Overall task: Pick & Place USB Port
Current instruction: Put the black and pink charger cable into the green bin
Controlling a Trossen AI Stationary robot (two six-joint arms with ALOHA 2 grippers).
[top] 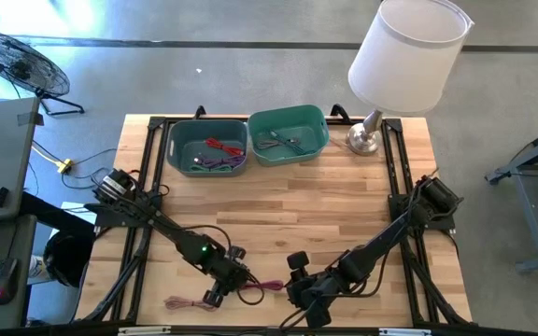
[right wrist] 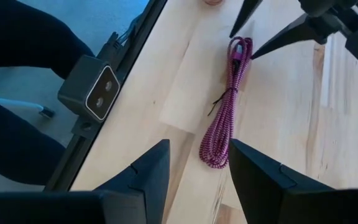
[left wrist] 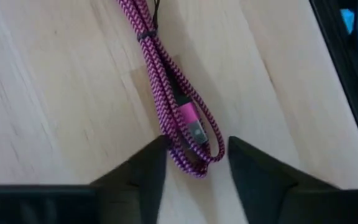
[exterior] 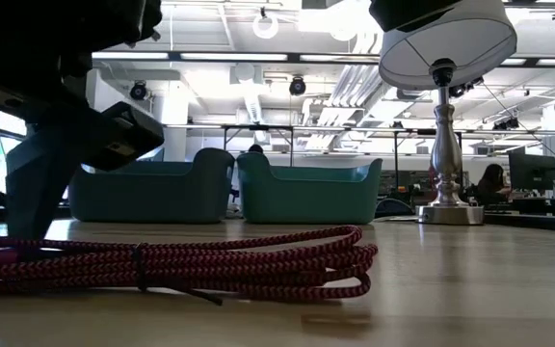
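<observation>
wrist view shows left gripper spread wide astride cable end.

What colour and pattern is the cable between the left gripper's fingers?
The braided cable is magenta-pink with a dark woven zigzag pattern, clearest in the left wrist view.

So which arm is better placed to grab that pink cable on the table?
Left. The left gripper hangs open with its fingers either side of the pink cable's end. The right gripper is open too, but farther off.
</observation>
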